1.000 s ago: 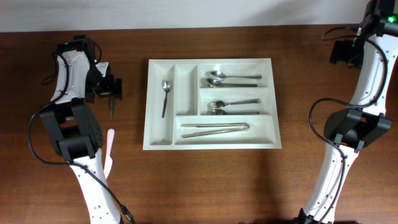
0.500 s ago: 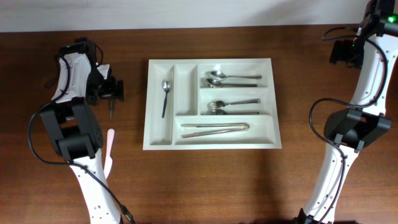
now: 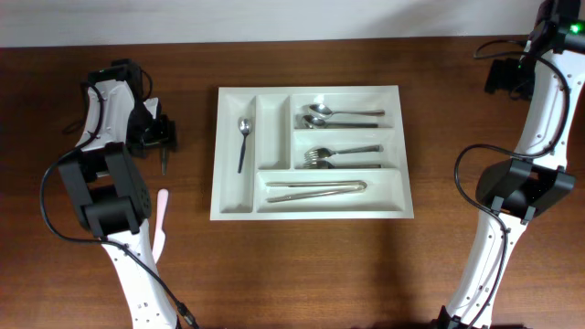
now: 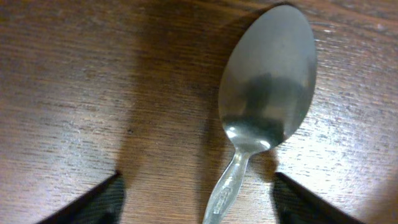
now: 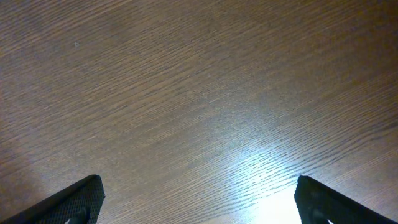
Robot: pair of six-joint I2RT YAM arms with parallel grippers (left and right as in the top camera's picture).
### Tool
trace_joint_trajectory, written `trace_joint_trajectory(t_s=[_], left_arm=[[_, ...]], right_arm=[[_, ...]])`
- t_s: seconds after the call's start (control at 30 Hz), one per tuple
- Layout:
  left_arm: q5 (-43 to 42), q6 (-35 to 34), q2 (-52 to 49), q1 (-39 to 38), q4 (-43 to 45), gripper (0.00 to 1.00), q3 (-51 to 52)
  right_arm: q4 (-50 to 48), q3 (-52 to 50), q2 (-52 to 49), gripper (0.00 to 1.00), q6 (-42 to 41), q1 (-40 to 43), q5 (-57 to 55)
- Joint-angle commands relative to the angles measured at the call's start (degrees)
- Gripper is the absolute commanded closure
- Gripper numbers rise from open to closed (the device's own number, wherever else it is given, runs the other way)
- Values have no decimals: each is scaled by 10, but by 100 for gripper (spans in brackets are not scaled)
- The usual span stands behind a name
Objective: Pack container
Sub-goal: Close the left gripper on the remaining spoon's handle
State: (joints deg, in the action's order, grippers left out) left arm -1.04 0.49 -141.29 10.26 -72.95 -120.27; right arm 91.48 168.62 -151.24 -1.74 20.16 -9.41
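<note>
The white container lies mid-table. It holds a small spoon in the left narrow slot, spoons, forks and tongs in the crosswise slots. A metal spoon lies on the table left of the tray and shows as a thin dark shape in the overhead view. My left gripper is open low over it, and its fingers straddle the handle without touching it. My right gripper is open and empty over bare wood at the far right.
A pink utensil lies on the table beside the left arm's base, nearer than the spoon. The second narrow slot of the tray has nothing in it. The wall edge runs along the table's back.
My left gripper has shifted slightly down toward the spoon. The spoon, the tray and the right arm have not moved.
</note>
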Motion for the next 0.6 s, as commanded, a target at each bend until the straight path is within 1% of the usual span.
trace_joint_trajectory(t_s=[0.0, 0.07, 0.13, 0.2, 0.27, 0.37, 0.47, 0.57], left_arm=[[-5, 1, 14, -1, 3, 39, 10], [-5, 1, 14, -1, 3, 53, 10], [-5, 1, 14, -1, 4, 62, 10], [-5, 1, 14, -1, 4, 66, 10], [-5, 1, 14, -1, 4, 73, 10], [-6, 2, 14, -1, 4, 76, 10], [-7, 1, 14, -2, 5, 87, 10], [-7, 1, 14, -1, 5, 93, 10]], right_arm=[[0, 0, -4, 1, -7, 0, -1], [0, 0, -4, 1, -7, 0, -1], [0, 0, -4, 2, -7, 0, -1], [0, 0, -4, 1, -7, 0, -1], [0, 0, -4, 1, -7, 0, -1], [0, 0, -4, 1, -7, 0, -1], [0, 0, -4, 1, -7, 0, -1], [0, 0, -4, 1, -7, 0, -1]])
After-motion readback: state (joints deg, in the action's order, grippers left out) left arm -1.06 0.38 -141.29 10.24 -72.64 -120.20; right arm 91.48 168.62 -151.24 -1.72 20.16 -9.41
